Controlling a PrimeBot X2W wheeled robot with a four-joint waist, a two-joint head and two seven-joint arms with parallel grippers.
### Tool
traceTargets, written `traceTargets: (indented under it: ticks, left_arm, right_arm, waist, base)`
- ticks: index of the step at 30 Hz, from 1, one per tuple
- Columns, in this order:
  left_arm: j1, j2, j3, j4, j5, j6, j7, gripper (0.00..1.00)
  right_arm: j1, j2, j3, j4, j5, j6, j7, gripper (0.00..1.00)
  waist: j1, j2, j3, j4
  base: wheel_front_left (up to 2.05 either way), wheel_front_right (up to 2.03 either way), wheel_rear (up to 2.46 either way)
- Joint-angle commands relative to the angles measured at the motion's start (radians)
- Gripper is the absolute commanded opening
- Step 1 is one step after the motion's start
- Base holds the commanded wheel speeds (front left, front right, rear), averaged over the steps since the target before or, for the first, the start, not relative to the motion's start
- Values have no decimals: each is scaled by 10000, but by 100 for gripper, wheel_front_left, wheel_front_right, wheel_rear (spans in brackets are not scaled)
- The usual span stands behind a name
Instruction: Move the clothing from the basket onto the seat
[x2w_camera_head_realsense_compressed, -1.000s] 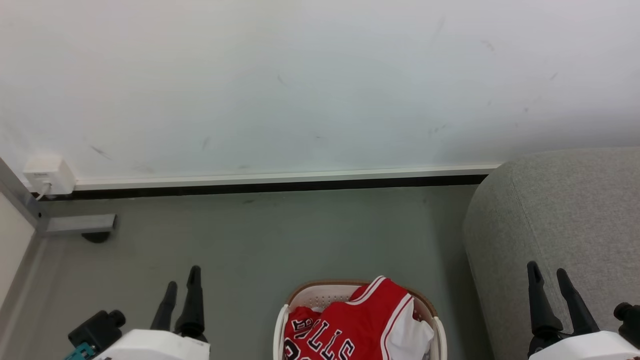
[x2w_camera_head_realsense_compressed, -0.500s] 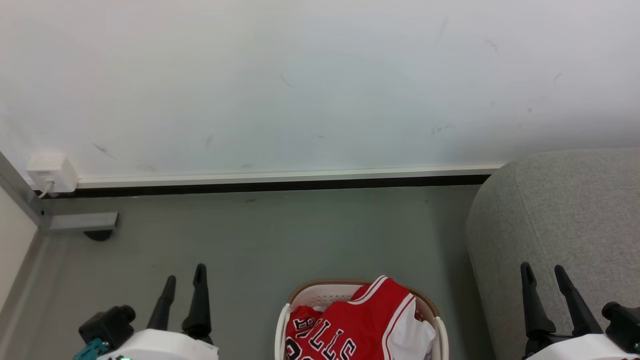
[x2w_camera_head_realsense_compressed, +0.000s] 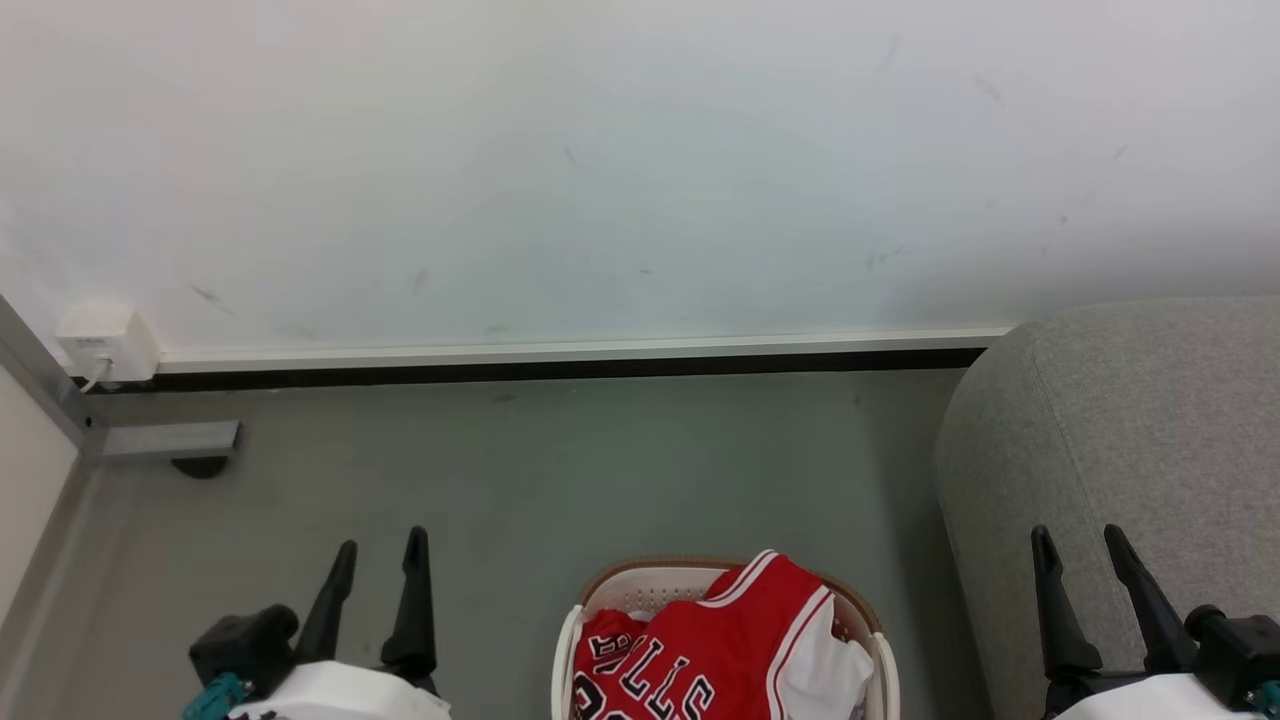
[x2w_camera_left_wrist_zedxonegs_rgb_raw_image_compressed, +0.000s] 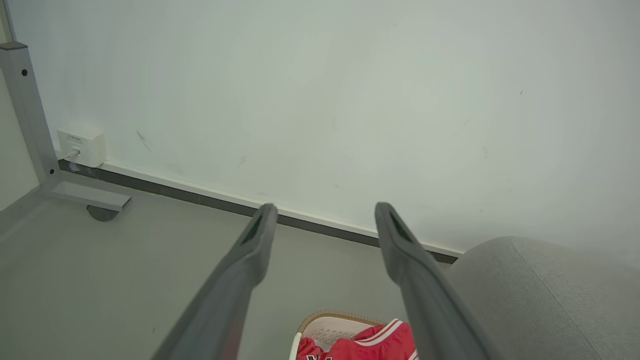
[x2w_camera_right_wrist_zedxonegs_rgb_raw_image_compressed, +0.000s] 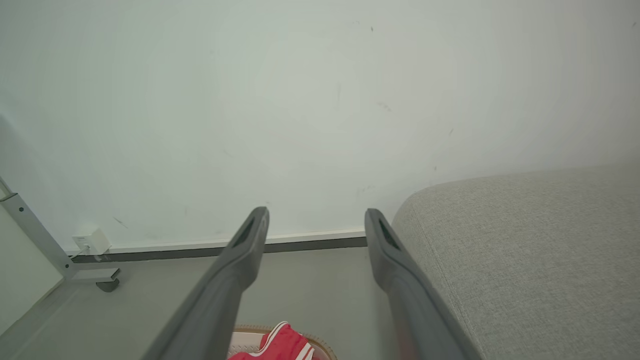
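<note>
- The left gripper (x2w_camera_head_realsense_compressed: 380, 540) and right gripper (x2w_camera_head_realsense_compressed: 1078, 533) stood spread and empty in the lower corners.
- The clothing (x2w_camera_head_realsense_compressed: 720, 650) lay in the basket (x2w_camera_head_realsense_compressed: 565, 640) at bottom centre, with the seat (x2w_camera_head_realsense_compressed: 1120, 420) at right.
- A pinch might lift one garment only, or snag the basket wall; the cropped pile perhaps hid more.

Home-like room: grey seat (x2w_camera_head_realsense_compressed: 1130, 420), laundry basket (x2w_camera_head_realsense_compressed: 640, 598), white wall (x2w_camera_head_realsense_compressed: 600, 150).

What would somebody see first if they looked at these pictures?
The red jersey with black letters jumps out, heaped in the cream basket on the floor, low in the head view. A big grey seat stands to its right; the left pincer and right pincer flank the basket, both open and empty.
</note>
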Motion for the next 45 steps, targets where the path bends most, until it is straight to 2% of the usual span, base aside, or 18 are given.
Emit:
traceTargets:
  ticks: [1,10,36,45]
  left_arm:
    - [-51,127,-8,-91,329,52,-123,100]
    - [6,129,-16,-32,1086,126,-328,100]
    - [27,61,4,152,2985,-47,-838,100]
    - [-21,46,44,141,3391,-102,-931,100]
  right_arm:
    - [30,-26,-16,-24,-277,-14,-91,100]
    - [137,88,-161,38,-697,-15,-304,100]
    - [129,259,-299,201,-1881,-19,-815,100]
    - [-34,271,-162,123,-2179,-21,-914,100]
  waist:
    - [0,0,7,4]
    - [0,0,12,34]
    - [0,0,77,51]
    - [0,0,290,-260]
  base:
    - [0,0,0]
    - [0,0,0]
    - [0,0,0]
    - [0,0,0]
